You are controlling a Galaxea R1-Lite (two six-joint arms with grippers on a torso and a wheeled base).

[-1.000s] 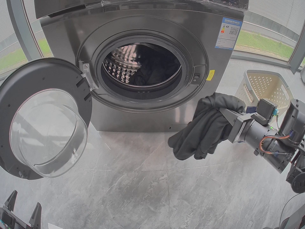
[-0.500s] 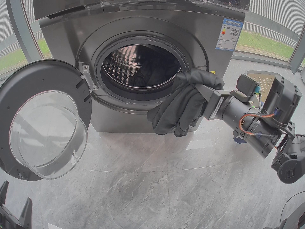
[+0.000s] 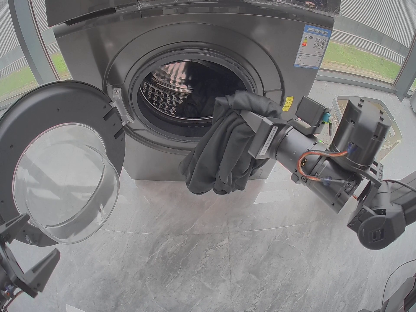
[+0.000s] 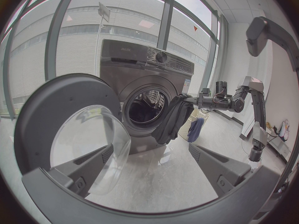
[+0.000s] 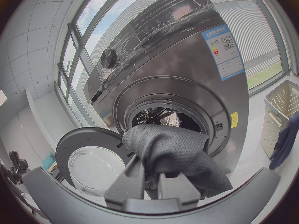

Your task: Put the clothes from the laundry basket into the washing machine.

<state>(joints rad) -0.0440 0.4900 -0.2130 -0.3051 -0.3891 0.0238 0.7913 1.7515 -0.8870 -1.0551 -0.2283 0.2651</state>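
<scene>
The dark grey garment (image 3: 225, 148) hangs in front of the washing machine (image 3: 195, 31), at the lower right edge of the drum opening (image 3: 190, 92). Its upper fold lies level with the opening's rim; the rest drapes down over the front panel and ends above the floor (image 3: 216, 248). The right gripper (image 5: 152, 176) is clenched on the garment's upper fold, with cloth bunched between and over both fingers. Dark clothing (image 3: 212, 94) lies inside the drum. The door (image 3: 56, 109) stands fully open to the left of the opening, on its hinge.

The laundry basket (image 5: 274, 105) stands on the floor to the right of the machine, behind the right arm. A blue garment (image 5: 285, 143) hangs over its rim. The left gripper (image 4: 150, 145) is at the near left, below the open door, fingers spread apart and grasping nothing.
</scene>
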